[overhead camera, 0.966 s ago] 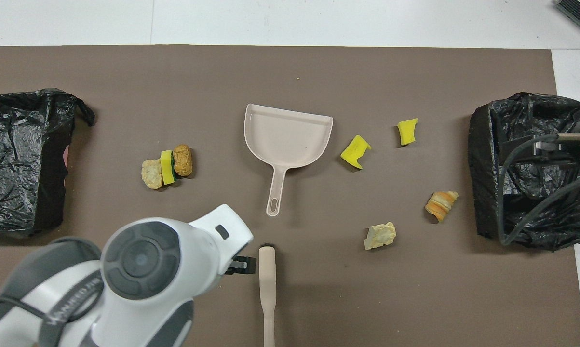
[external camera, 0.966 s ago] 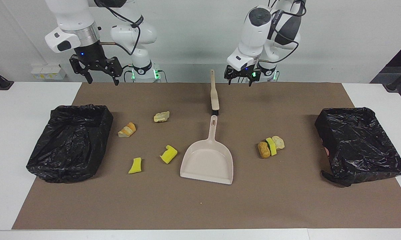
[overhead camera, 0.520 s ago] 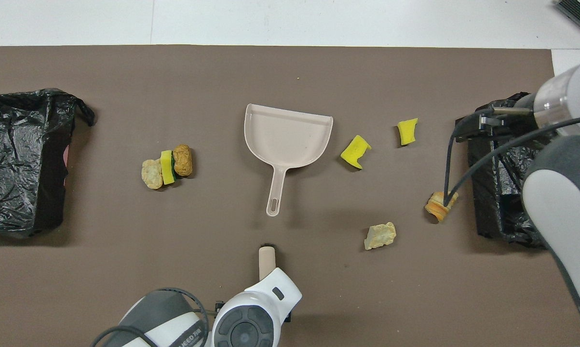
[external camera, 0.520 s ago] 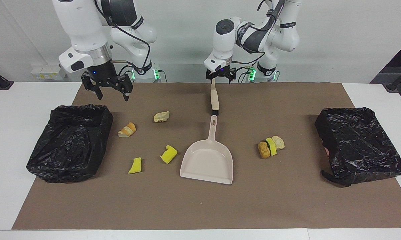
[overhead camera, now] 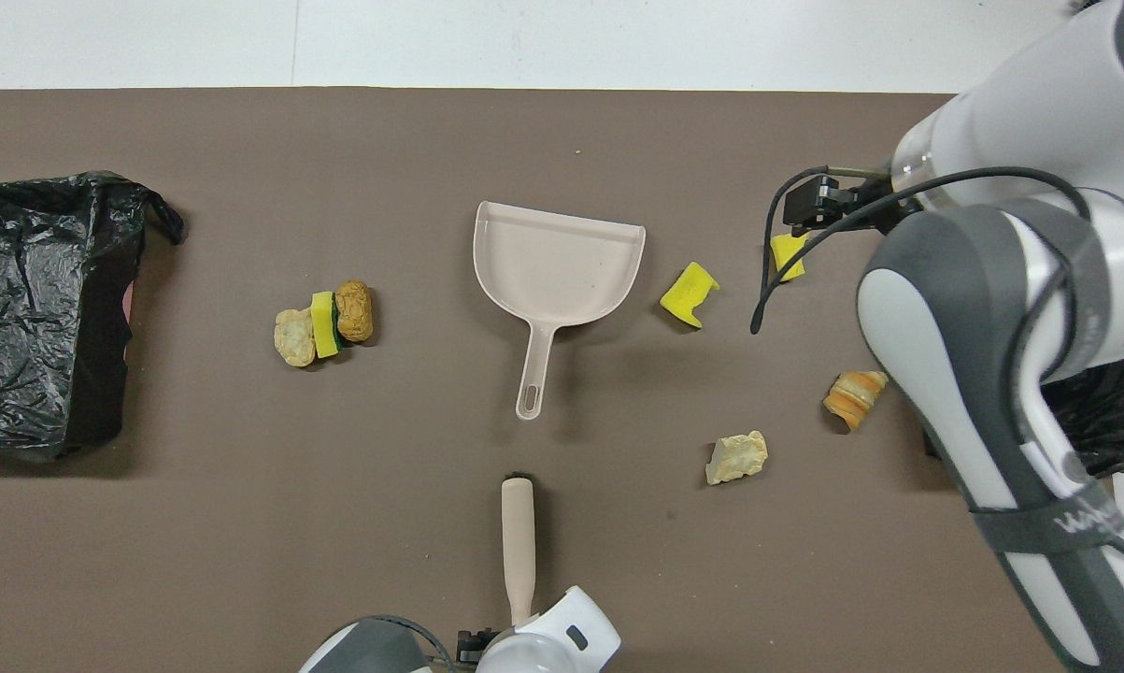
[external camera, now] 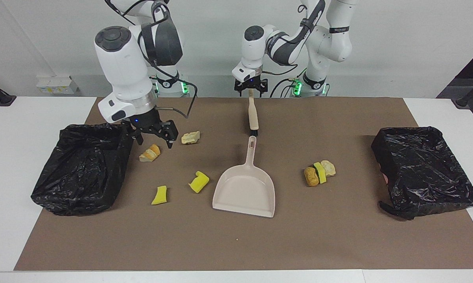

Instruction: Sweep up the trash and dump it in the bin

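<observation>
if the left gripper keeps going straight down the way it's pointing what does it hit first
Most likely the brush handle. The left gripper points down over the handle's end nearest the robots, fingers open, so going straight on should bring it onto that tip. How much gap is left is hard to judge from these views.

Open mat (external camera: 338, 243) around dustpan (external camera: 245, 192), seemingly

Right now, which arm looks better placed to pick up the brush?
Left, probably. The left tool hangs open right over the brush handle's end, while the right tool is over the scraps beside a bin.
</observation>
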Controlling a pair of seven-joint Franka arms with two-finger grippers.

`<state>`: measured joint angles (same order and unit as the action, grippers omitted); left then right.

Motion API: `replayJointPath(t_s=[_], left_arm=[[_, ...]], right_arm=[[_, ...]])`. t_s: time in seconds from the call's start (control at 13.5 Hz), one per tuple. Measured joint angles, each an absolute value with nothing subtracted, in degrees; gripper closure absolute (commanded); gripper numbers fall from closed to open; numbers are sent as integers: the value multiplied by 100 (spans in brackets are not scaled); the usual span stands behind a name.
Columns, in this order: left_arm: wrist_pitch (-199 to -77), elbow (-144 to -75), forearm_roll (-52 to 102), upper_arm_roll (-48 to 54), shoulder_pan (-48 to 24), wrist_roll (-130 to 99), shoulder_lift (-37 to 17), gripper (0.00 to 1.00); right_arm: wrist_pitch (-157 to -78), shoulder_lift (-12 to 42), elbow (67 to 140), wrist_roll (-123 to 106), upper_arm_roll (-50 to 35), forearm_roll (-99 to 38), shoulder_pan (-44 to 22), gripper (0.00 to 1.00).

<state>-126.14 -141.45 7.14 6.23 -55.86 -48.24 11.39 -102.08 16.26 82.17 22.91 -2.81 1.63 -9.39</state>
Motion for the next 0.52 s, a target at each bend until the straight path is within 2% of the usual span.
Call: replayJointPath(t_s=[0.3, 0.37, 0.52], left_arm=[[-12829, -14455, 723, 618, -5693, -4832, 1137, 0], [-12865, -14479, 726, 618, -5693, -4832, 1137, 10], [-12972, -14486, 761, 618, -5693, -4832, 1137, 42]], right_arm=[[-10616, 2404, 7735, 2962, -275, 228, -1393, 0], [-10747, 2594, 7634, 3031, -271, 278, -1511, 0], [-10843, 2920, 7418, 3339, -254, 395, -1825, 0]])
